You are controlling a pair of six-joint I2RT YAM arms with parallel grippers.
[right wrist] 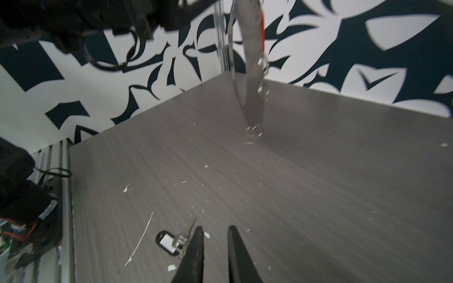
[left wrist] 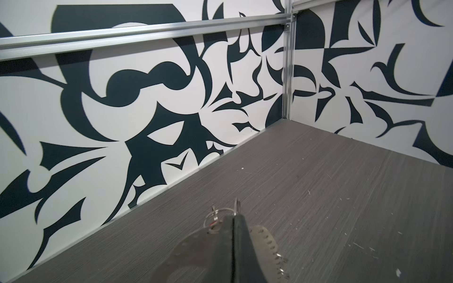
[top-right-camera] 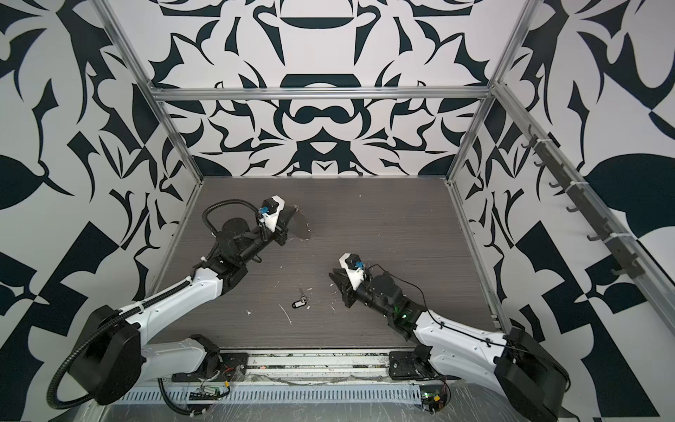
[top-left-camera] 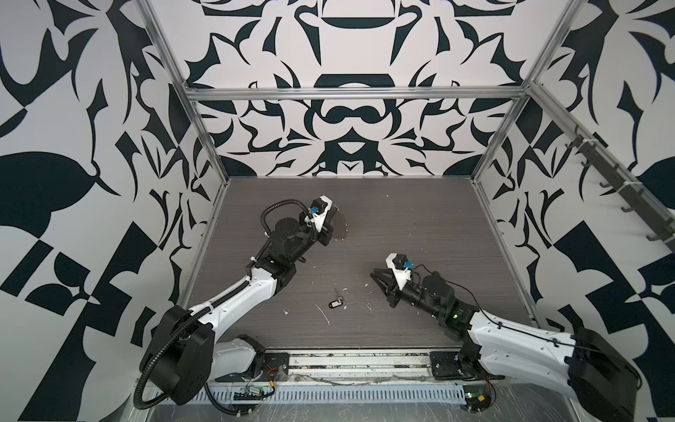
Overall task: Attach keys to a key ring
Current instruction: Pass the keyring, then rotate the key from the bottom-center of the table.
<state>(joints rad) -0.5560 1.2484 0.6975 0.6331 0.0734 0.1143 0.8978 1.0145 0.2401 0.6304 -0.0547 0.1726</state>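
Observation:
My left gripper (top-left-camera: 331, 220) is shut on the key ring (top-left-camera: 339, 227), a grey see-through disc held upright above the back left of the table. In the left wrist view the shut jaws (left wrist: 234, 218) pinch the disc (left wrist: 266, 239), and small split rings with a red-orange speck (left wrist: 215, 223) sit at its rim. The keys (top-left-camera: 336, 300) with the black white-label tag lie flat on the table, in both top views (top-right-camera: 301, 300). My right gripper (top-left-camera: 374, 274) hovers to their right, open and holding nothing; its tips (right wrist: 215, 228) are well above the table.
White scraps and flecks (top-left-camera: 323, 314) litter the dark wood-grain table (top-left-camera: 420, 219). Patterned walls with aluminium posts (top-left-camera: 204, 120) enclose three sides. A metal rail with cables (top-left-camera: 358, 361) runs along the front edge.

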